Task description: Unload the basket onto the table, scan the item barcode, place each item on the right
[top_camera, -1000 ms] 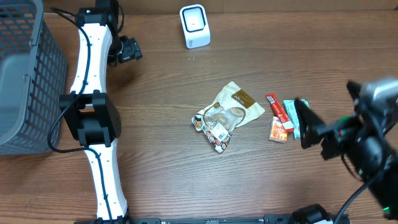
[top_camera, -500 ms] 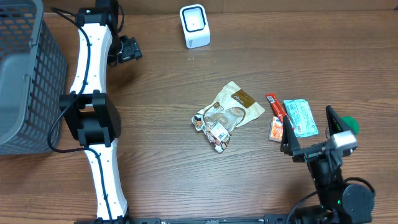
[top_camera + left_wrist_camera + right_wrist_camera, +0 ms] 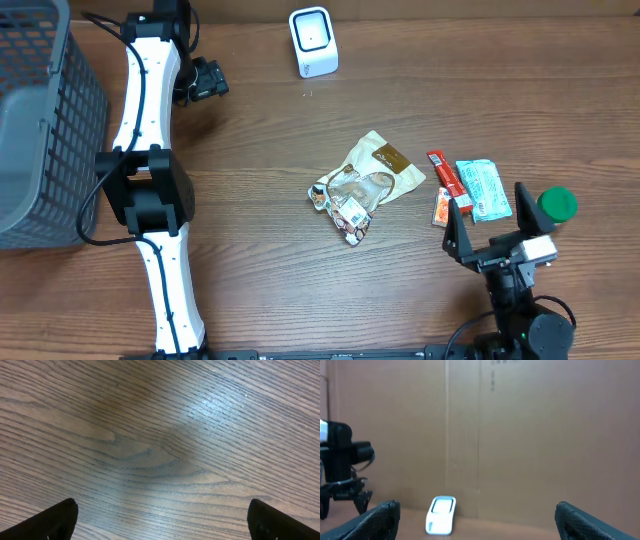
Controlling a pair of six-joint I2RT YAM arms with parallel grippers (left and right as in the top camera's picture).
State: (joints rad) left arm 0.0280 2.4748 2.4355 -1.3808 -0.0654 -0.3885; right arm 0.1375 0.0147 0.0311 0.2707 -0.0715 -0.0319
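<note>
In the overhead view, the right gripper (image 3: pixel 488 228) is seen with its black fingers spread wide and nothing held between them. Just ahead of it, a teal foil packet (image 3: pixel 483 188), a red stick-shaped packet (image 3: pixel 445 172) and a small orange packet (image 3: pixel 445 208) are laid close together, the orange one just beside the gripper's left finger. A green round object (image 3: pixel 557 204) is found just to its right, and a crumpled beige and clear snack bag (image 3: pixel 365 185) is set further to its left. A white box-shaped barcode scanner (image 3: pixel 313 42) is placed well ahead of it and to the left. The left gripper (image 3: pixel 210 82) is positioned well apart from all the packets, with a grey mesh basket (image 3: pixel 40 120) to its left.

From the left wrist, the left gripper (image 3: pixel 162 522) is shown wide apart and empty over a bare wooden table (image 3: pixel 160 435).

From the right wrist, the scanner (image 3: pixel 441 515) is seen ahead, left of centre, before a brown cardboard wall (image 3: pixel 530 435).
</note>
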